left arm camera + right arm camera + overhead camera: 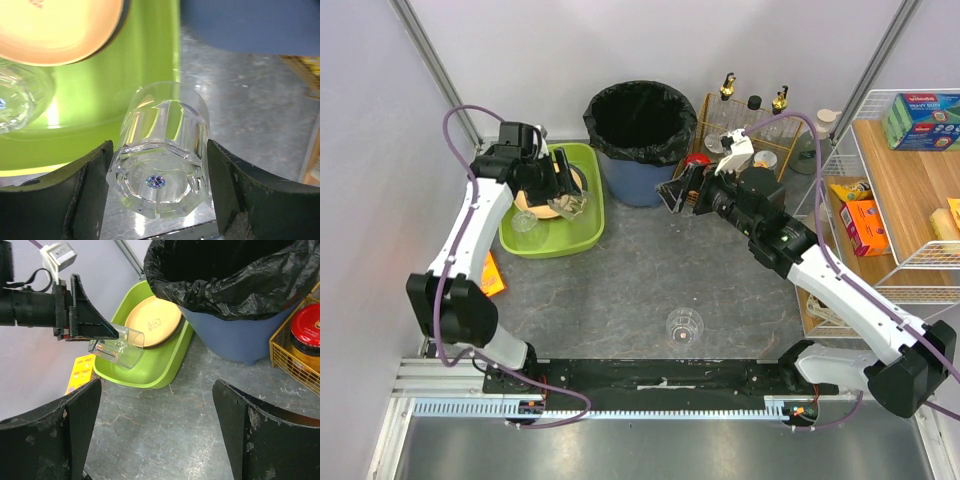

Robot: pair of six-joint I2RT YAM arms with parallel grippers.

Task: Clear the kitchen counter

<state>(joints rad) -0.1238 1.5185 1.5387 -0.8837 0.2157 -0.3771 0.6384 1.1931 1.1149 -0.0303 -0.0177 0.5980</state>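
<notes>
My left gripper clamps the glass, mouth leading, the tub at 11 o'clock; my right gripper gapes empty.

Standing at the back: blue bin lined with black bag. Sitting just beside it: yellow wire basket holding bottles and red-lidded jar.

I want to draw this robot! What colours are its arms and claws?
The left arm and right arm are white curved shells joined by chunky black joints. A thin purple cable loops along each. The left claw and right claw are black, each with two wide, scuffed fingers.
</notes>
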